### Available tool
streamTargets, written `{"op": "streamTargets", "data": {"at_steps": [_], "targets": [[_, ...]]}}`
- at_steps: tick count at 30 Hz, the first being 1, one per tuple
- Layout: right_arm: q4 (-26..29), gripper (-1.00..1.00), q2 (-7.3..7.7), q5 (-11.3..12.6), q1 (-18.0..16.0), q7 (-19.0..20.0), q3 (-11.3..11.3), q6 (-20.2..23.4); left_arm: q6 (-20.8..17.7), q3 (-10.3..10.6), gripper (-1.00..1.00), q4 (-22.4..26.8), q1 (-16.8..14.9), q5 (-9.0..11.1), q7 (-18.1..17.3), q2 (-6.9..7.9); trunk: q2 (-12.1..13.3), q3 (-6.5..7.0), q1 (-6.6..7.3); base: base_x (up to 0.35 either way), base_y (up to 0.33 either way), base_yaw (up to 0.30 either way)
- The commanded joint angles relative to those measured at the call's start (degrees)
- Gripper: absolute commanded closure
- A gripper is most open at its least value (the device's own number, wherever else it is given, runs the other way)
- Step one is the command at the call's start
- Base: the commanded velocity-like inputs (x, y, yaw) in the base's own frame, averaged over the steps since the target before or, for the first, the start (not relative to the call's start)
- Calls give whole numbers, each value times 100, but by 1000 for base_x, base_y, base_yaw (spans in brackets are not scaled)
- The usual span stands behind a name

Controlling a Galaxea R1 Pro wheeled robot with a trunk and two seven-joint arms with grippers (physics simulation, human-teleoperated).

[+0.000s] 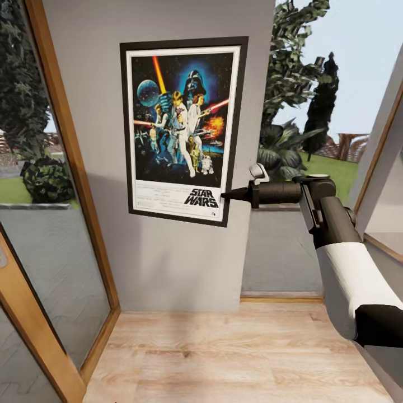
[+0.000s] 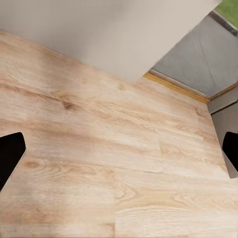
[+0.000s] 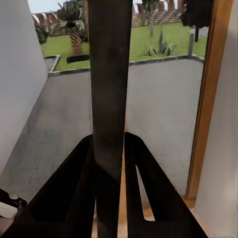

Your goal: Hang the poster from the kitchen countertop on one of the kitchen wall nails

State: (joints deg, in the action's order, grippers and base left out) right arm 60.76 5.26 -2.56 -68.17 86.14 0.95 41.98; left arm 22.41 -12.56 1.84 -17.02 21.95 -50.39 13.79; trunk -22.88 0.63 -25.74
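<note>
I hold the poster [image 1: 180,131] in the air, clear of the wall [image 1: 168,268], right gripper [image 1: 230,195] pinching its edge; next, I judge, carry it on to a wall nail.

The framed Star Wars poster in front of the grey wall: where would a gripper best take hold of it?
By its thin black frame edge, as the right gripper does now: jaws closed on the lower right side of the rectangular Star Wars poster, coming from the right. It hangs in the air in front of the grey wall, and the edge offers purchase.
</note>
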Motion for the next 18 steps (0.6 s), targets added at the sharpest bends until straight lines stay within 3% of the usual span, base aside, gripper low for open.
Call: {"op": "streamTargets", "data": {"at_steps": [1,8,18], "targets": [[3,100,1,-26,-4,34,2,74,27,-45,-100,-8,-3,-41,-15,0,-4,-3,-5,234,199,0],[6,100,1,-26,-1,34,7,74,27,-45,-100,-8,-3,-41,-15,1,-4,-3,-5,267,189,0],[6,100,1,-26,4,38,8,69,27,-45,-100,-8,-3,-41,-20,1,-4,-3,-5,327,30,0]]}}
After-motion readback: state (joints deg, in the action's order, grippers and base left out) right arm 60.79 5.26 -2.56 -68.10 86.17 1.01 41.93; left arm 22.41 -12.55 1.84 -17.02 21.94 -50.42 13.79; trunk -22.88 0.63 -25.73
